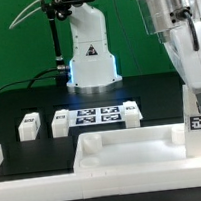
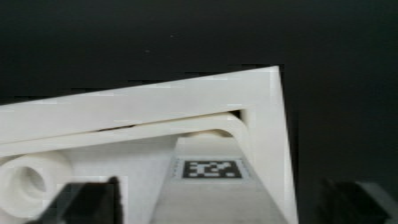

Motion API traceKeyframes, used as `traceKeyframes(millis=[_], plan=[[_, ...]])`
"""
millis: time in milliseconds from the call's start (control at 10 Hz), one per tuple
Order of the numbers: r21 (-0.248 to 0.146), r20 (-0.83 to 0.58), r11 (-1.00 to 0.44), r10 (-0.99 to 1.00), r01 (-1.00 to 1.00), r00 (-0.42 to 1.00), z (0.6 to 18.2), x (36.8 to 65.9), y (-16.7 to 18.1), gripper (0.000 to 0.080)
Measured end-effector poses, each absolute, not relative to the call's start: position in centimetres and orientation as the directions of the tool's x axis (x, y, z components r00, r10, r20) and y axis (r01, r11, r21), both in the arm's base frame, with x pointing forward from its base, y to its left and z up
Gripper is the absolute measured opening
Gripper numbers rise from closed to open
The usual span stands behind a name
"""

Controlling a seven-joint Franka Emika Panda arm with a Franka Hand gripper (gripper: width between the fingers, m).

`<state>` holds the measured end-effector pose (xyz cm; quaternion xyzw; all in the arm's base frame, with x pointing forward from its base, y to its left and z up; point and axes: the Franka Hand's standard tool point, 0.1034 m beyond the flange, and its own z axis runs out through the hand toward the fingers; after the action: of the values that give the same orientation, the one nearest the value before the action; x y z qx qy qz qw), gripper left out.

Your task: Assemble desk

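Leg (image 1: pixel 196 122) seemingly seated in desk top (image 1: pixel 123 146) corner
The pincer (image 2: pixel 222 205) stood wide around the upright leg, not gripping; next it probably needed to lift clear and fetch a spare leg (image 1: pixel 60 121) from the surface beyond the desk top.

The lighting is even and fairly bright, though I cannot tell where it comes from. In the exterior view the black worktop (image 1: pixel 28 96) swallows any shadow, while the white desk top (image 1: pixel 129 151) glares close to washed out, its rim edges barely separated. A blue glow rings my base (image 1: pixel 90 71). My arm (image 1: pixel 183 40), close to the lens, looks soft, and the whole picture is coarse. In the wrist view the desk top (image 2: pixel 107 120) is bright against plain black. Grey shadow fills its recess, the tag (image 2: pixel 212 169) stays fairly sharp, and my jaws are dark blurs.
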<state>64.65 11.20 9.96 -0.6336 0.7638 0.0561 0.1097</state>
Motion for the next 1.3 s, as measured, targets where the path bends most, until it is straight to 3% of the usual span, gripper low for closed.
traceKeyframes(millis=[100,500,700,900,1100,1300], plan=[[-0.054,-0.238,0.187,-0.956,-0.981,-0.169,9.9,64.6,11.2,0.062],[-0.056,-0.237,0.171,-0.959,-0.984,-0.154,9.9,64.6,11.4,0.0649],[-0.026,-0.24,-0.058,-0.969,-0.998,0.063,9.8,63.6,11.6,0.0649],[-0.047,-0.229,-0.437,-0.871,-0.898,0.436,10.5,63.4,11.2,0.0649],[-0.104,-0.193,-0.516,-0.828,-0.85,0.526,11.0,63.8,11.0,0.0649],[-0.126,-0.18,-0.628,-0.747,-0.768,0.64,10.8,63.8,10.9,0.0649]])
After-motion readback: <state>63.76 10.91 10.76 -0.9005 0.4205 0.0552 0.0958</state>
